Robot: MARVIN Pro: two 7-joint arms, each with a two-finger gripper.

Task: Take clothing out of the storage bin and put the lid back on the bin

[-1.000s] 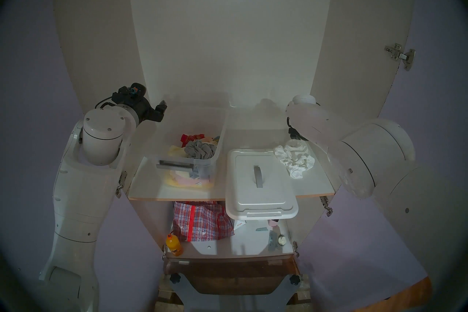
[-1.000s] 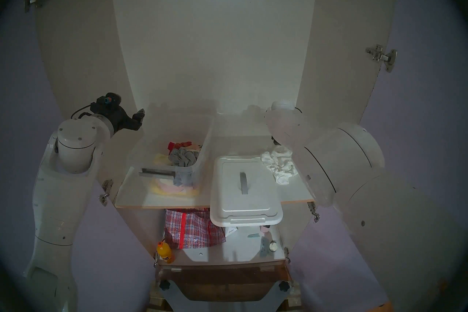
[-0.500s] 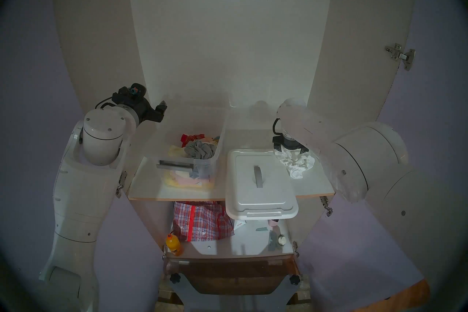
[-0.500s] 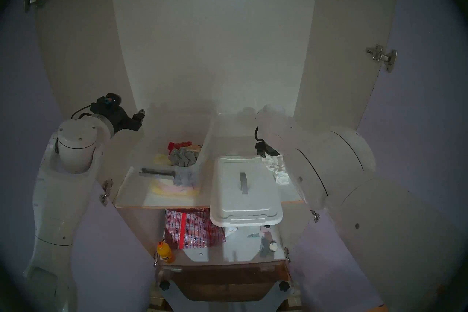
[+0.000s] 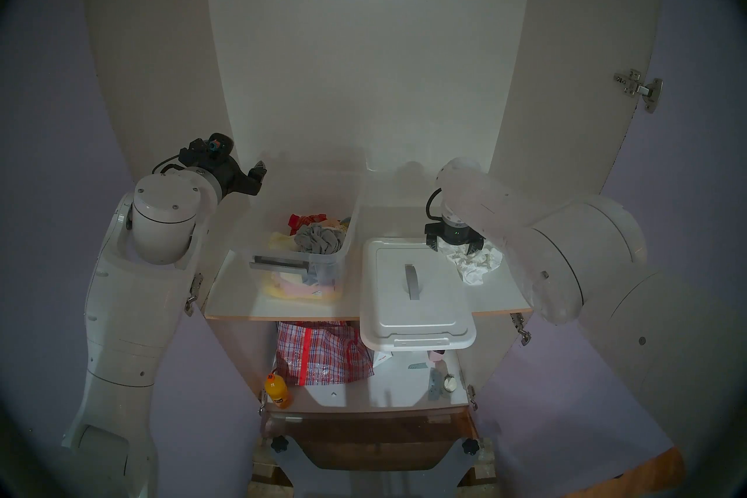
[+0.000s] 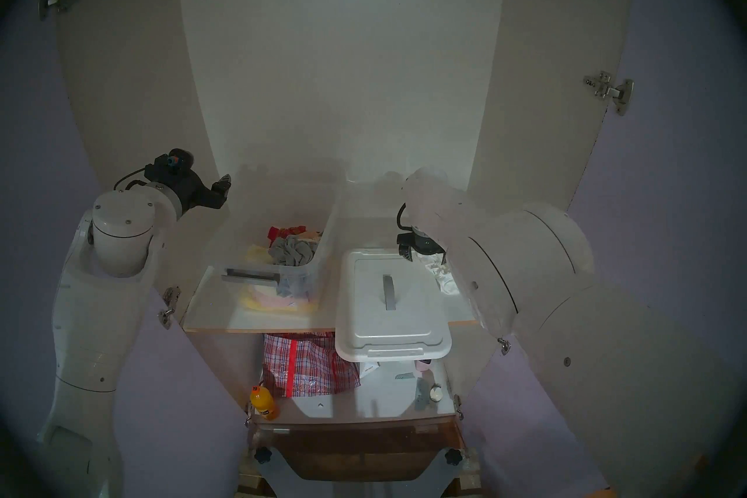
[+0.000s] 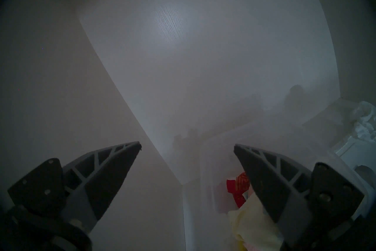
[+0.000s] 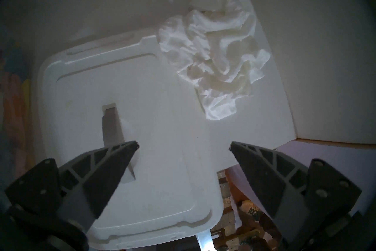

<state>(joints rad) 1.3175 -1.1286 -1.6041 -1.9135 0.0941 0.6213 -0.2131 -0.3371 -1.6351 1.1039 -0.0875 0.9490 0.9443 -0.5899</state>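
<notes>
The see-through storage bin [image 5: 352, 218] stands open on the left of the upper shelf, with mixed clothes inside. The white lid [image 5: 416, 307] with a grey handle [image 8: 110, 126] lies to its right and overhangs the shelf's front edge. The crumpled white clothing [image 5: 479, 262] lies on the shelf against the lid's far right corner. It shows clearly in the right wrist view [image 8: 217, 65]. My right gripper [image 5: 451, 247] hangs open and empty above that corner and the clothing's left edge. My left gripper [image 5: 258, 172] is open and empty, beside the bin's far left corner.
A grey ruffled garment [image 5: 319, 238] lies on top in the bin. A red-and-blue checked bag [image 5: 319, 353] and an orange bottle [image 5: 277, 392] sit on the lower shelf. Cabinet walls close in on both sides and the back. The shelf's front edge [image 5: 283, 317] is near.
My right arm has swung left. Its gripper, hidden behind the forearm a second ago, now shows above the lid's far right corner. The left arm, lid and clothing have not moved.
</notes>
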